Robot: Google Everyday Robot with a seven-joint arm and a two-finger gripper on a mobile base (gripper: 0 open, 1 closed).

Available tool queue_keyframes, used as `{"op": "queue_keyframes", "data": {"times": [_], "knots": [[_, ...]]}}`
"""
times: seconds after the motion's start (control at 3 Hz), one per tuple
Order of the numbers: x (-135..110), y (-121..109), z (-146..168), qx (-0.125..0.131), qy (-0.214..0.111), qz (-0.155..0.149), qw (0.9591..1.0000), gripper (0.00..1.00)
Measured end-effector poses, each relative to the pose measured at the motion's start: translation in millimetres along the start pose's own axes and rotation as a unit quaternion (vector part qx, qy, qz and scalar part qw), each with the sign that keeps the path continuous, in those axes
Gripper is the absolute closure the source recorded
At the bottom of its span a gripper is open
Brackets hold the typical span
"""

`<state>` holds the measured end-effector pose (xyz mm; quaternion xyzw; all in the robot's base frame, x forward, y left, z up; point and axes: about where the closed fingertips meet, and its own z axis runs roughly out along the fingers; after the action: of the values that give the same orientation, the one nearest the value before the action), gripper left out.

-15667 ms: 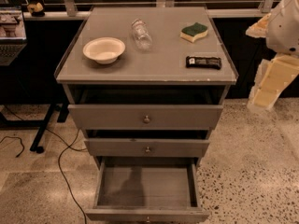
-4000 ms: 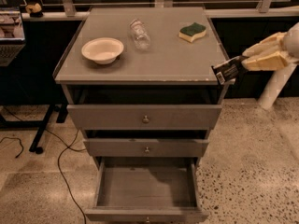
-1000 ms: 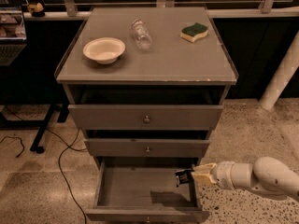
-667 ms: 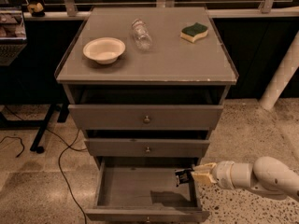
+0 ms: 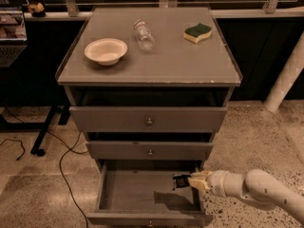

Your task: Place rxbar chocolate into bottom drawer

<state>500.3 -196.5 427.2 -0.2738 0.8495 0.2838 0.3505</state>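
Observation:
The bottom drawer [image 5: 128, 194] of the grey cabinet stands pulled open, its plain grey floor bare. My gripper [image 5: 191, 181] reaches in from the right over the drawer's right side. It is shut on the rxbar chocolate [image 5: 181, 181], a small black-wrapped bar held just above the drawer floor, with its shadow below it. The white arm [image 5: 256, 190] extends off to the lower right.
On the cabinet top [image 5: 161, 65] sit a white bowl [image 5: 106, 51], a clear bottle lying on its side [image 5: 143, 34] and a green-and-yellow sponge [image 5: 198, 33]. The two upper drawers [image 5: 148, 120] are slightly open. Cables [image 5: 57, 156] lie on the floor at left; a white post [image 5: 287, 77] stands at right.
Almost nothing differs from a second ago; the gripper with the bar stays over the right side of the open bottom drawer. Earlier it carried the bar down from the cabinet top's right edge.

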Motion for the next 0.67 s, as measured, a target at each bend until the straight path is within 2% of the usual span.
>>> {"op": "queue_keyframes", "data": {"times": [0.33, 0.67], "knots": [[17.3, -11.2, 43.5, -0.016, 0.001, 0.009, 0.9998, 1.00], [34.4, -19.6, 86.8, -0.034, 0.019, 0.018, 0.9991, 1.00]]}}
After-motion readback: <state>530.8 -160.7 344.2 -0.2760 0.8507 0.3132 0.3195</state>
